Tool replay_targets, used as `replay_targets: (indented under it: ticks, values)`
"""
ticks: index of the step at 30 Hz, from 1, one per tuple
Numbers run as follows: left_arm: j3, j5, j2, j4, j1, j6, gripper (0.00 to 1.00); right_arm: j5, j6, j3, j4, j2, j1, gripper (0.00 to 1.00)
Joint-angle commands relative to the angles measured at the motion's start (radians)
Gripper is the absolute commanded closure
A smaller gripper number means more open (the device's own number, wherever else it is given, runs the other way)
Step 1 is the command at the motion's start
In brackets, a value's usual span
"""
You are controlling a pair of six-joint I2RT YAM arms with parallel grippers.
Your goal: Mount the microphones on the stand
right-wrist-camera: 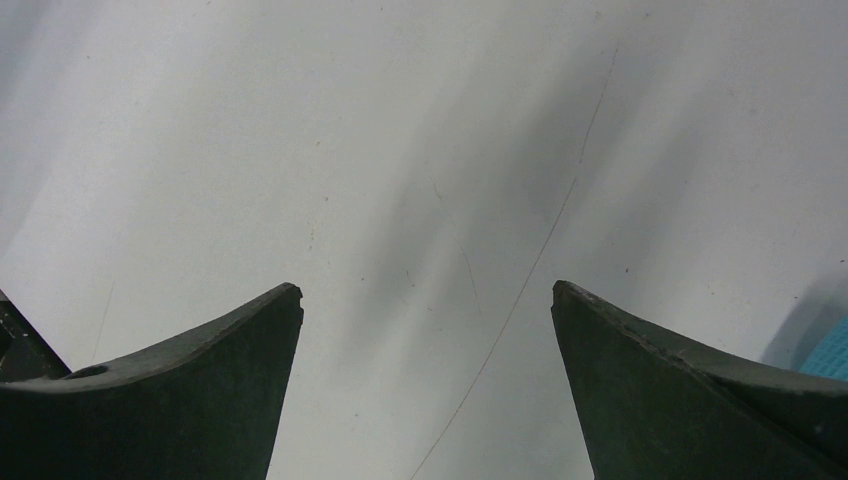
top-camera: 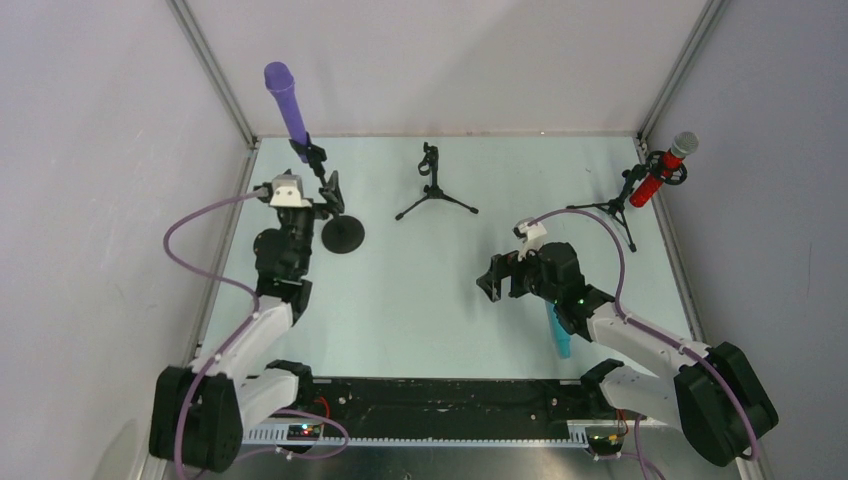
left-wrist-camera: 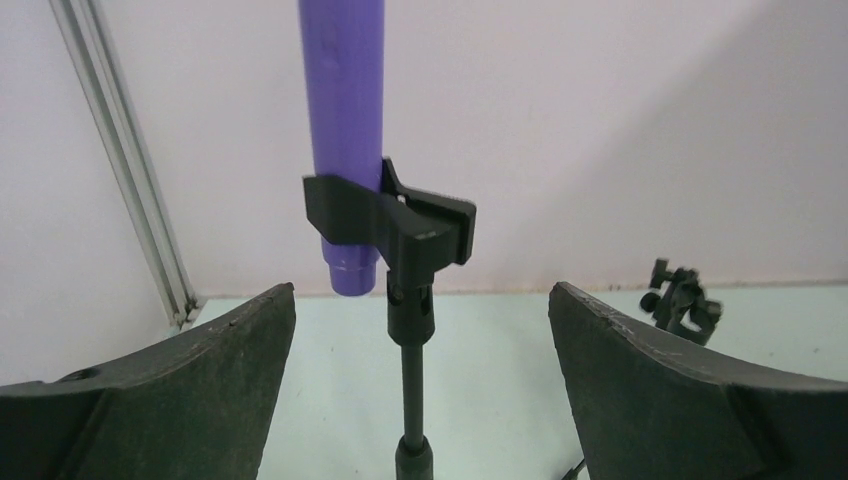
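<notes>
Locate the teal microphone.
In the top view, on the right side, the teal microphone lies on the table, partly hidden under the right arm and close to the near edge.

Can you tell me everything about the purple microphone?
The purple microphone is purple all over, a smooth, plastic-looking stick with a wider head on top. It stands almost upright, leaning a little, at the table's back left. A black clip wraps around its lower part, holding it on a thin black stand with a round base. Its flat bottom pokes out below the clip. Only the clip touches it; the open left end effector sits in front, not holding it.
</notes>
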Motion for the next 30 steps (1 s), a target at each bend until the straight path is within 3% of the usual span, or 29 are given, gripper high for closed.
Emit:
replay_targets:
  ticks: [1,7,12,21,30]
  values:
    - [-0.035,0.042,-0.148,-0.017,0.005,-0.061,0.0,-0.018,0.017,0.042,0.049,0.009,-0.004,0.01]
    - [-0.038,0.229,-0.318,-0.104,-0.002,-0.17,0.0,-0.046,0.062,0.042,0.076,0.024,-0.013,0.0]
    - [0.017,0.358,-0.328,-0.137,-0.068,-0.197,0.0,-0.08,0.091,0.042,0.104,0.038,-0.026,0.01]
    - [0.186,0.486,-0.121,-0.209,-0.157,-0.286,0.0,-0.091,0.094,0.042,0.069,0.037,-0.047,0.01]
    - [0.38,0.347,0.111,-0.344,-0.264,-0.303,0.0,-0.096,0.068,0.041,0.013,0.014,-0.093,0.0]
